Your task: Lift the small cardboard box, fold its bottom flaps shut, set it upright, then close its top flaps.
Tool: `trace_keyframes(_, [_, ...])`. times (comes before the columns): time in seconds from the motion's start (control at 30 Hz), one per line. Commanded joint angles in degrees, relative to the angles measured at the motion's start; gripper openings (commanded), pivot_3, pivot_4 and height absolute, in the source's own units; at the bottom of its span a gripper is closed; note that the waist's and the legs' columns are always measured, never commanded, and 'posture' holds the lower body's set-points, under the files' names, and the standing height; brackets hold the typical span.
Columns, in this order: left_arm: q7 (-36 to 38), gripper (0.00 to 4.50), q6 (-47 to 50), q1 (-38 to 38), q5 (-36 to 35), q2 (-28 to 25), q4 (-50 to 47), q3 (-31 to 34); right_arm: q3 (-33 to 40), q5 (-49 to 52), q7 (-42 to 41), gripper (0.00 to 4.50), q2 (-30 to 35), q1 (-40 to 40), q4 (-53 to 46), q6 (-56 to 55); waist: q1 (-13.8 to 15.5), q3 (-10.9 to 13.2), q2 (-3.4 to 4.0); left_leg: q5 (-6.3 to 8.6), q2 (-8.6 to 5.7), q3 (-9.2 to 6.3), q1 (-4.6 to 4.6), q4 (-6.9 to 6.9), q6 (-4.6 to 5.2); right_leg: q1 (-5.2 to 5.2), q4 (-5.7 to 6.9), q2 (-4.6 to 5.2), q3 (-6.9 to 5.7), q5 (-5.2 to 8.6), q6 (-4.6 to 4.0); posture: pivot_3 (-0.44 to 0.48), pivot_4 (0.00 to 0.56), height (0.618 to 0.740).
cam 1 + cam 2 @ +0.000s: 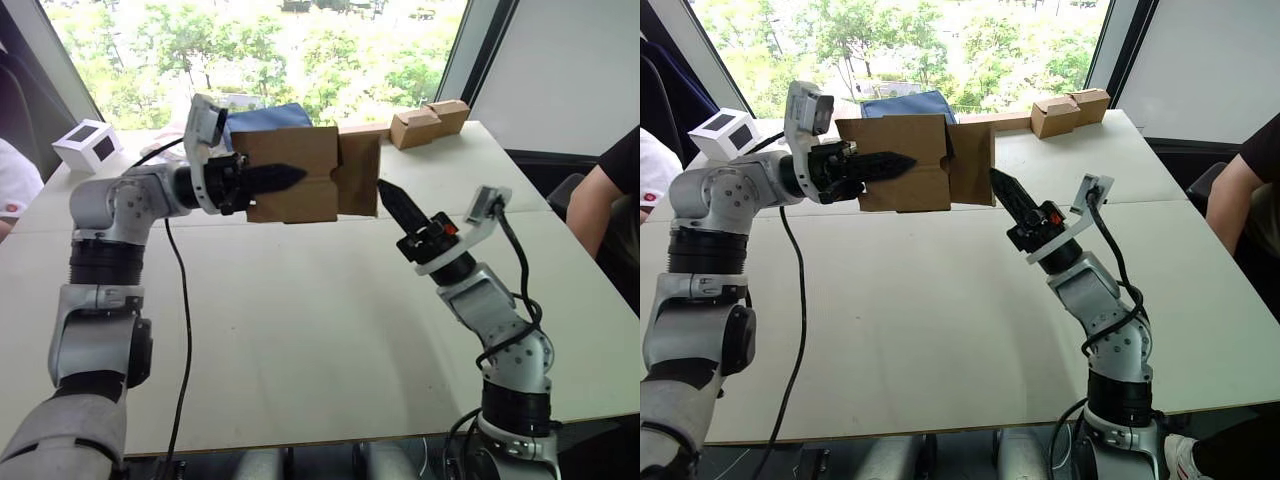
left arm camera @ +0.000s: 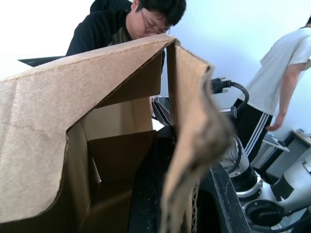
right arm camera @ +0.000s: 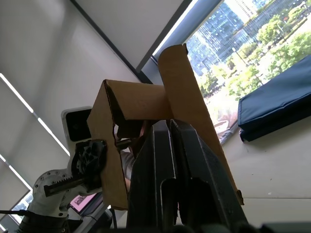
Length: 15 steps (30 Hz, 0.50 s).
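Box lifted, flaps not yet folded

The left end effector [image 1: 275,178] is clamping the small cardboard box [image 1: 290,175] in the air above the far side of the table [image 1: 300,330]; the right end effector [image 1: 392,200], fingers together, is nudging an open flap [image 1: 358,175]. Lifting looks done; folding, righting and top closing are remaining.

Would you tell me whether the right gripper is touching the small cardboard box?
Touching, it seems: in the right eye view the right gripper, fingers shut, has its tip against a flap of the small cardboard box.
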State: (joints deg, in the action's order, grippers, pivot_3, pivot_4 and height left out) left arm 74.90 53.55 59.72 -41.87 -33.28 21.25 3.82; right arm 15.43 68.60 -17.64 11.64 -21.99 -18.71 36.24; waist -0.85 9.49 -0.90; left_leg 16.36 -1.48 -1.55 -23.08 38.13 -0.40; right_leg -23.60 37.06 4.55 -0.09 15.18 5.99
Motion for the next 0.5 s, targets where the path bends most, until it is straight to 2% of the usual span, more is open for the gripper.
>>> trace_keyframes(0.03, [0.7, 0.00, 0.0, 1.8, -0.6, -0.8, -1.0, 1.2, 4.0, 1.7, -0.2, 0.06, 1.5, -1.9, 2.6, -1.9, 0.0, 0.0, 0.00, 0.00, 0.00, 0.00, 0.00, 0.00, 0.00, 0.00, 0.00, 0.00, 0.00, 0.00, 0.00, 0.000, 0.150, 0.737])
trace_keyframes(0.2, [0.8, 0.00, 0.4, 1.7, -1.2, -0.5, -1.9, 1.2, 3.0, -4.8, 0.5, 0.06, 1.8, -3.6, 8.1, -3.9, -0.1, 0.0, 0.00, 0.00, 0.01, 0.01, 0.00, 0.00, 0.00, -0.01, 0.01, -0.02, 0.00, 0.00, 0.00, 0.000, 0.150, 0.737])
trace_keyframes(0.3, [0.7, 0.00, 0.4, 1.6, -1.2, -0.2, -2.0, 1.2, -1.3, -11.3, -0.3, 0.06, 1.6, -5.3, 10.8, -4.6, -0.2, 0.0, 0.00, 0.00, 0.02, 0.01, 0.00, -0.01, 0.00, -0.02, 0.01, -0.03, 0.01, 0.00, 0.00, 0.000, 0.150, 0.737])
trace_keyframes(0.4, [0.7, 0.00, 0.1, 1.8, -0.9, 0.1, -1.6, 1.1, -3.3, -12.1, -1.1, 0.06, -0.5, -6.6, 11.1, -4.4, -0.2, 0.0, 0.00, 0.00, 0.03, 0.02, 0.00, -0.02, -0.01, -0.04, 0.02, -0.04, 0.01, 0.00, 0.00, 0.000, 0.150, 0.737])
trace_keyframes(0.5, [0.5, 0.00, 0.1, 1.8, -0.8, 0.1, -1.5, 1.2, -3.8, -8.8, -2.1, 0.06, -3.0, -6.2, 8.8, -3.2, -0.2, 0.0, 0.00, -0.02, 0.03, 0.01, -0.02, -0.02, -0.04, -0.07, 0.02, -0.05, 0.01, 0.00, 0.00, 0.000, 0.150, 0.737])
